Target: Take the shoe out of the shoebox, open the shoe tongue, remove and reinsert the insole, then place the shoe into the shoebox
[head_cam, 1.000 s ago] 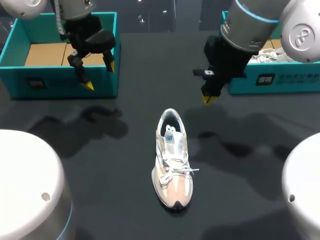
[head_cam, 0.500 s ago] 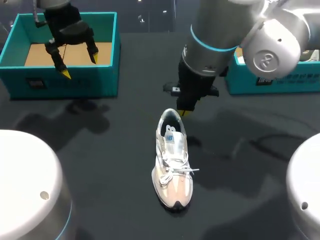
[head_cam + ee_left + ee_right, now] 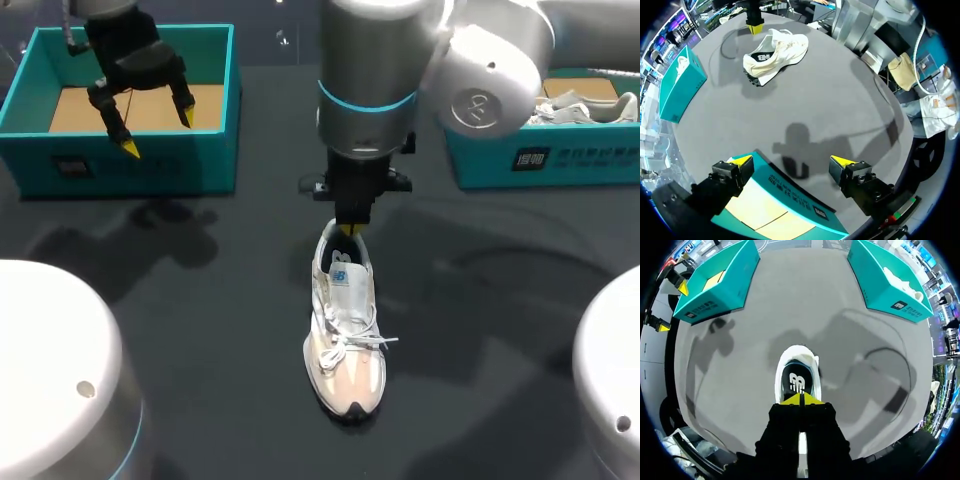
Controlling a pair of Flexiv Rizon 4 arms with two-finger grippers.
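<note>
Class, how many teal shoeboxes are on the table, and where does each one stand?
2. The left shoebox stands at the table's far left, beneath the left hand. The right shoebox stands at the far right, only partly in view.

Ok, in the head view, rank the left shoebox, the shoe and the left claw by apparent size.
Largest: left shoebox.
Then the shoe.
Smallest: left claw.
</note>
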